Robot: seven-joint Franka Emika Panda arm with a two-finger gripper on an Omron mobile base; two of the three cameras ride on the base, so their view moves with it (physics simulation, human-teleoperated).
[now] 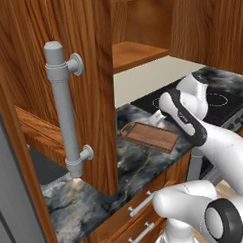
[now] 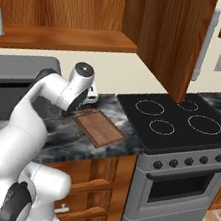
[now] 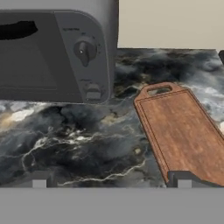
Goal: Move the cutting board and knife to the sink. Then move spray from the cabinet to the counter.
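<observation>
The gripper (image 3: 111,181) is spread wide with nothing between its tips, hanging over the counter (image 3: 78,144). In the hand view one tip sits at the lower left over bare marble and the other at the lower right, over the near edge of the board (image 3: 181,127).

From the gripper, the board lies toward 1 to 2 o'clock in the hand view. Its long axis runs from about 11 o'clock, where the slotted handle end is, down toward 5 o'clock, so it is skewed against the line between the tips. I judge the hand must shift right and turn before the tips can straddle an edge.

In the left base view the board (image 1: 150,136) lies flat on the counter at 9 o'clock from the wrist, between the cabinet door (image 1: 87,85) and the stove (image 1: 212,102). In the right base view the board (image 2: 98,127) sits at 4 o'clock from the hand.

A grey appliance (image 3: 57,52) with a dial stands at 10 o'clock from the gripper. No brand, label or writing is legible on it or the board.
</observation>
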